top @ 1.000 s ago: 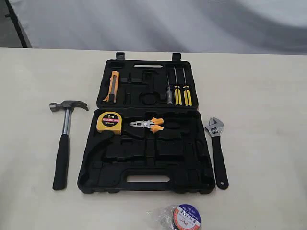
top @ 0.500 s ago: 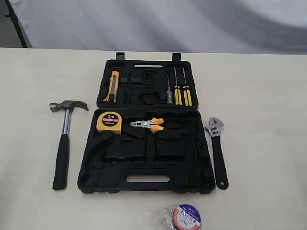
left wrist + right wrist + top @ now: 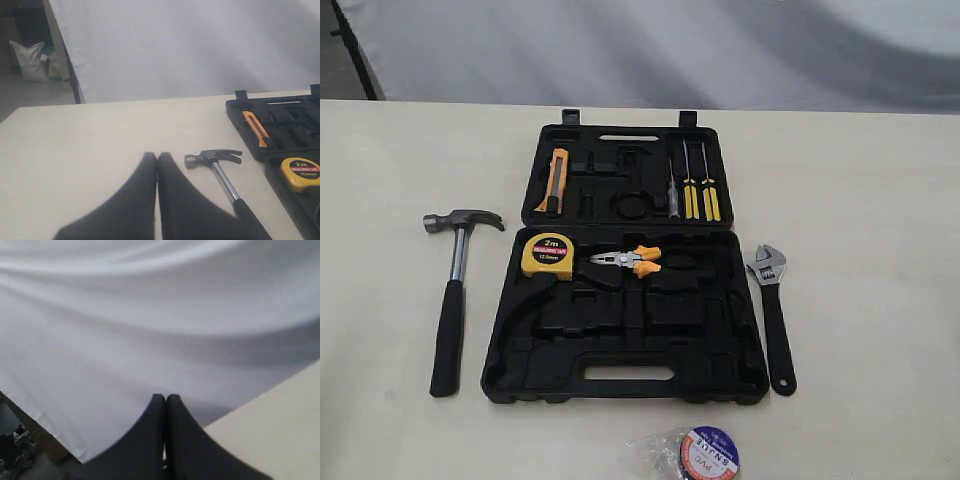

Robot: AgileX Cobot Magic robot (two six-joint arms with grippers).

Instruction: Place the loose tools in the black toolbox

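Three loose tools outstanding: hammer [image 3: 453, 300] left, wrench [image 3: 775, 320] right, tape roll [image 3: 708, 455] bottom, all outside open toolbox [image 3: 620, 335] at centre; left gripper [image 3: 157, 156] and right gripper [image 3: 166, 397] jaws clenched, empty; first pickup likely next, jaws needing release.

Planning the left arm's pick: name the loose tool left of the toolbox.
The chrome-shafted claw hammer, alone on the toolbox's left. The adjustable wrench lies right of it, the tape roll by its handle edge.

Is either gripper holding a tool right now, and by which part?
Nothing held: left gripper and right gripper are shut, empty. Hammer lies untouched.
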